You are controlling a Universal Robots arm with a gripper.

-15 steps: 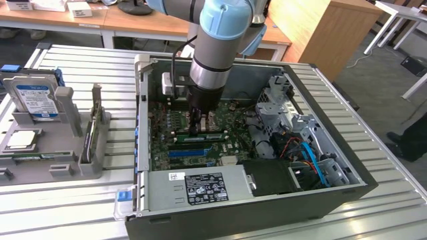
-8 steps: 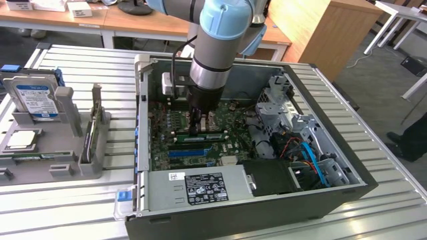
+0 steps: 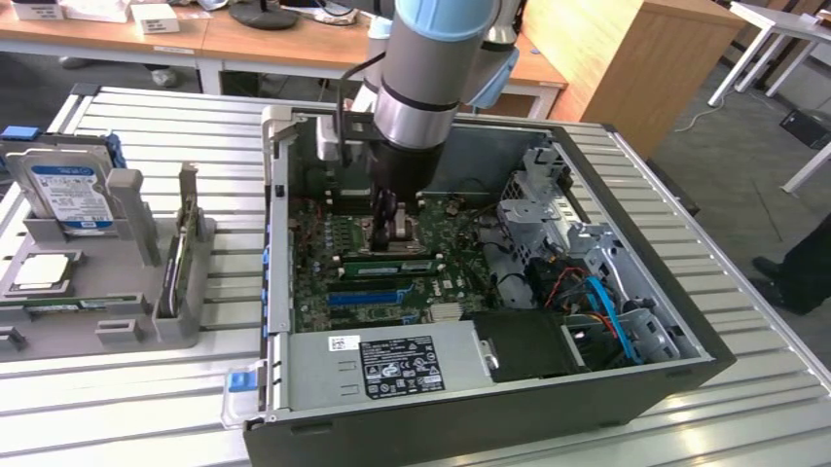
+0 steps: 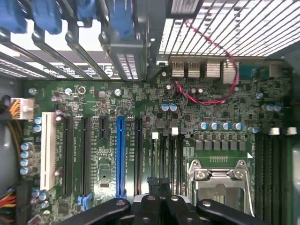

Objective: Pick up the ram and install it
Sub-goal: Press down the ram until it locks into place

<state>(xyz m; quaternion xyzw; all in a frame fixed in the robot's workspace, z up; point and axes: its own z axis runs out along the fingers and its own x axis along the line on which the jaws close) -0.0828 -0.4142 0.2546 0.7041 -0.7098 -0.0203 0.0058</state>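
My gripper [image 3: 389, 233] reaches down into the open computer case [image 3: 675, 360], just above the motherboard [image 3: 318, 287]. A long thin green ram [image 3: 385, 263] lies along the memory slots directly beneath and in front of the fingertips. In the wrist view my gripper [image 4: 159, 182] is shut. Its black fingers [image 4: 151, 190] are pressed together with nothing visible between them, hovering over the dark memory slots [image 4: 165, 154] beside the metal CPU socket [image 4: 220, 180]. Whether the fingertips touch the ram I cannot tell.
A grey parts tray [image 3: 78, 326] on the exterior view's left holds a blue-labelled hard drive [image 3: 68, 195] and an upright card [image 3: 175, 258]. Inside the case, the power supply [image 3: 389, 365] sits at the front and a metal drive cage [image 3: 571, 243] with cables on the exterior view's right.
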